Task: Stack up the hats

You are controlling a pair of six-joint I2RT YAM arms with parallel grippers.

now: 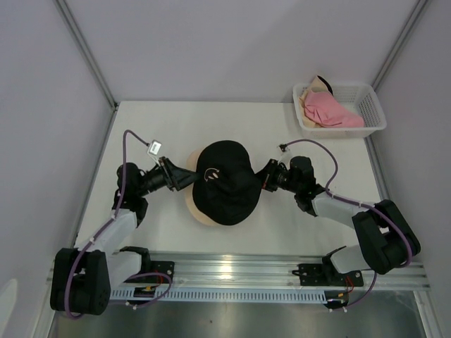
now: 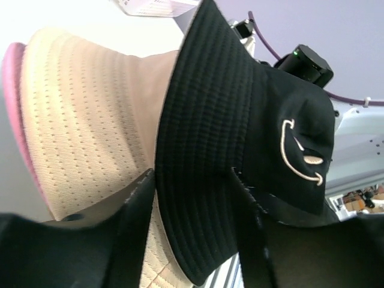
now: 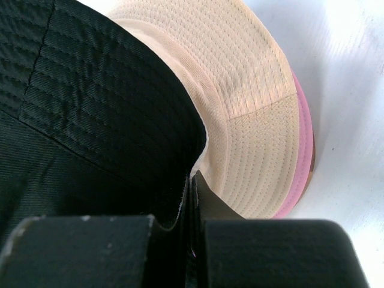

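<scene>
A black hat (image 1: 227, 184) with a small smiley lies over a pale peach hat (image 1: 193, 209) at the table's middle. In the left wrist view the black hat (image 2: 240, 120) covers the peach hat (image 2: 90, 120), with a pink brim (image 2: 13, 102) under that. My left gripper (image 1: 189, 177) is at the black hat's left brim; its jaws (image 2: 192, 189) stand apart with the brim between them. My right gripper (image 1: 265, 176) is shut on the black hat's right brim (image 3: 90, 96), its fingertips (image 3: 193, 178) pinched together. The peach hat (image 3: 252, 102) and the pink brim (image 3: 303, 150) show beside them.
A white lattice basket (image 1: 373, 105) stands at the back right, holding a pink hat (image 1: 331, 113) and a cream one (image 1: 313, 87) behind it. A metal rail (image 1: 239, 271) runs along the table's near edge. Grey walls close in both sides and the back.
</scene>
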